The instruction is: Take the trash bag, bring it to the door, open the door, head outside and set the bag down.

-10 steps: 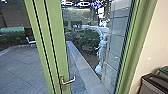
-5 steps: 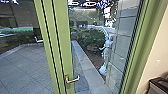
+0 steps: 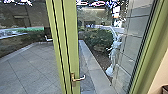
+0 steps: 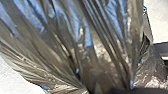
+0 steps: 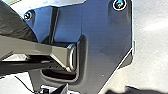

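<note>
One dark, glossy plastic trash bag (image 4: 100, 57) is noted at the left gripper (image 4: 110, 90), closed on its gathered folds; pale, smooth floor (image 4: 10, 77) lies beyond the bag's edges. We cannot tell the right gripper's state. Ahead, we record a green-framed glass door (image 3: 70, 50) with a bent metal lever handle (image 3: 78, 78). Through the glass we observe grey square paving (image 3: 32, 65), a low pale stone kerb (image 3: 91, 61) and leafy green shrubs (image 3: 100, 38).
</note>
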